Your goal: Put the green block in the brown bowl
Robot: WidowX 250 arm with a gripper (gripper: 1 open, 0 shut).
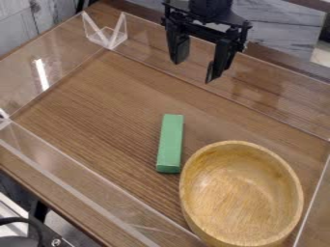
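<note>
Green block (pixel 171 143) lies flat on the wooden worktop (pixel 103 106), just left of the brown bowl (pixel 241 195), its long axis running toward and away from you. Your fingers (pixel 177 46) hang spread and empty, well behind it and slightly right.

I count one green block (pixel 171 143) on my worktop (pixel 91 106), lying near the centre. One brown bowl (pixel 241 199) sits at about four o'clock from it, just beside its lower end. I have one tool (pixel 206 60), hanging at twelve o'clock above the block, and two dark fingers (pixel 217 64) show on it, spread apart with nothing between them. One clear plastic piece (pixel 106 31) with a V shape stands at eleven o'clock, near the far edge. Clear low walls (pixel 52 159) rim the worktop; I can make out four sides.
</note>
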